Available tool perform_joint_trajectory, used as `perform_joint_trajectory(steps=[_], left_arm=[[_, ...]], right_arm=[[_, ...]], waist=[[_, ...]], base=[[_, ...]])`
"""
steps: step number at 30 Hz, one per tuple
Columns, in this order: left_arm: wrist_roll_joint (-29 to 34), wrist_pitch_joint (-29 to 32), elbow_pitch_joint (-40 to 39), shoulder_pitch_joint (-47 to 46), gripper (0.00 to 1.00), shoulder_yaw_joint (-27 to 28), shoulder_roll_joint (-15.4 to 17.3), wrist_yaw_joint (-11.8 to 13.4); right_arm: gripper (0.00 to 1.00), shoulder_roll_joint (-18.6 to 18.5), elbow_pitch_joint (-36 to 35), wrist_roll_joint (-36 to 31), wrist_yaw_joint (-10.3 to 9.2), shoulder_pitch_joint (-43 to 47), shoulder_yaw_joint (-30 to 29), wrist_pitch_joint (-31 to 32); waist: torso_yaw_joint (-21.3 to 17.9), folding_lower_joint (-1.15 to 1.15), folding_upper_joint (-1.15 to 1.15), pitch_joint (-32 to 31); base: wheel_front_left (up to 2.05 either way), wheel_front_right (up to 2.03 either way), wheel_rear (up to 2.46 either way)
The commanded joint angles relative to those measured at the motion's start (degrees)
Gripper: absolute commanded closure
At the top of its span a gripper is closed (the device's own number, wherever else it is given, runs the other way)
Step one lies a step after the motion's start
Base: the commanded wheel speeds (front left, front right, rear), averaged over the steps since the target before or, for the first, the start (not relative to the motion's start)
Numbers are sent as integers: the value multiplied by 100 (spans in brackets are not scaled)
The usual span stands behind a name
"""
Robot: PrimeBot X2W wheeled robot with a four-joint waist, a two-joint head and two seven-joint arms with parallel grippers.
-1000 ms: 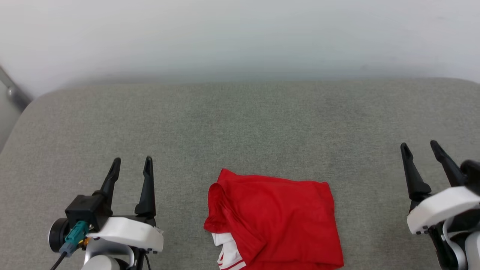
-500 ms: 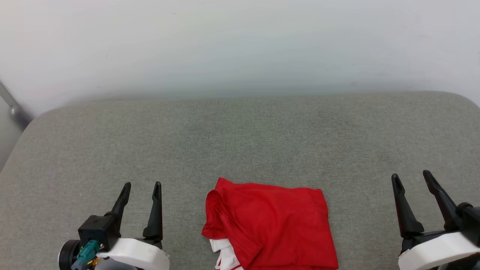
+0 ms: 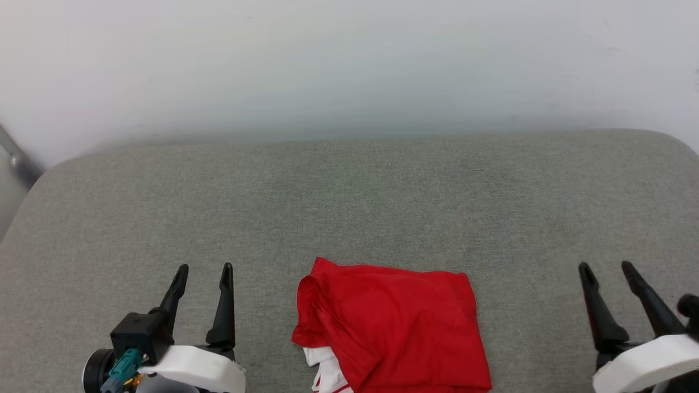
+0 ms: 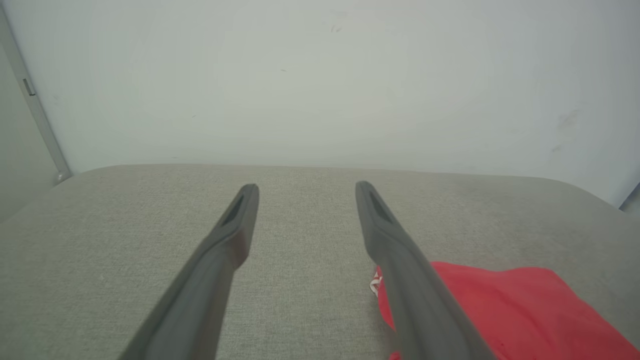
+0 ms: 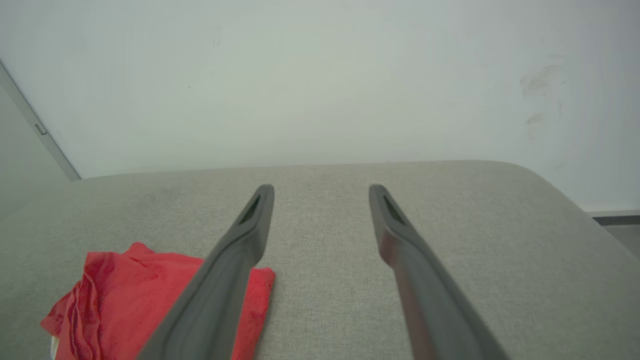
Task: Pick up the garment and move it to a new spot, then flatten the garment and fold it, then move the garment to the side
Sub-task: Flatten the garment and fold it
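The red garment lies folded into a rough rectangle at the near middle of the grey cushion, a white sleeve with red trim poking out at its lower left. My left gripper stands open to its left, apart from the cloth, nothing between the fingers. Well to the right of the fold, my right gripper is open too and empty. In the left wrist view the garment sits at the lower right, beside the open left gripper. The right wrist view has the garment at the lower left of the open right gripper.
A pale wall rises right behind the cushion's far edge. A grey metal bar slants down at the far left. The cushion's corners round off at the far left and far right.
The head camera tilted, so the whole picture slid down. Both grippers drew back toward the near edge, the right one most. The garment stayed put.
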Motion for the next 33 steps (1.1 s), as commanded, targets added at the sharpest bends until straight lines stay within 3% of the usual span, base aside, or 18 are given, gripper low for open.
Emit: perform_joint_trajectory(steps=[1, 5, 11, 14, 20, 26, 33], left_arm=[[-12, -8, -19, -39, 0, 25, 6, 24], [-30, -32, -51, -86, 0, 70, -16, 32], [6, -49, -71, -214, 0, 147, 31, -22], [30, -55, -85, -308, 0, 173, 21, -44], [81, -71, -52, -526, 0, 160, -91, -138], [123, -89, 56, -678, 0, 188, -237, -247], [201, -98, 189, -760, 0, 228, -353, -374]], right_arm=[[0, -18, 63, 120, -5, 56, -122, 60], [0, -233, 577, 816, -3, -81, -819, 924], [0, -511, 1501, 1716, -4, -394, -1671, 2769], [0, -443, 1793, 1959, -4, -592, -2036, 3603], [0, 48, 2130, 2703, -4, -1069, -2430, 5042], [0, 206, 2790, 3781, -5, -1497, -2254, 5562], [0, 228, 3776, 5041, -5, -1739, -1277, 5317]], waist=[[-3, 0, 0, 14], [49, 0, 0, 81], [189, 0, 0, 278], [298, 0, 0, 415], [624, 0, 0, 717], [877, 0, 0, 928], [1042, 0, 0, 1002]], base=[[0, 0, 0], [0, 0, 0], [0, 0, 0], [0, 0, 0], [0, 0, 0], [0, 0, 0], [0, 0, 0]])
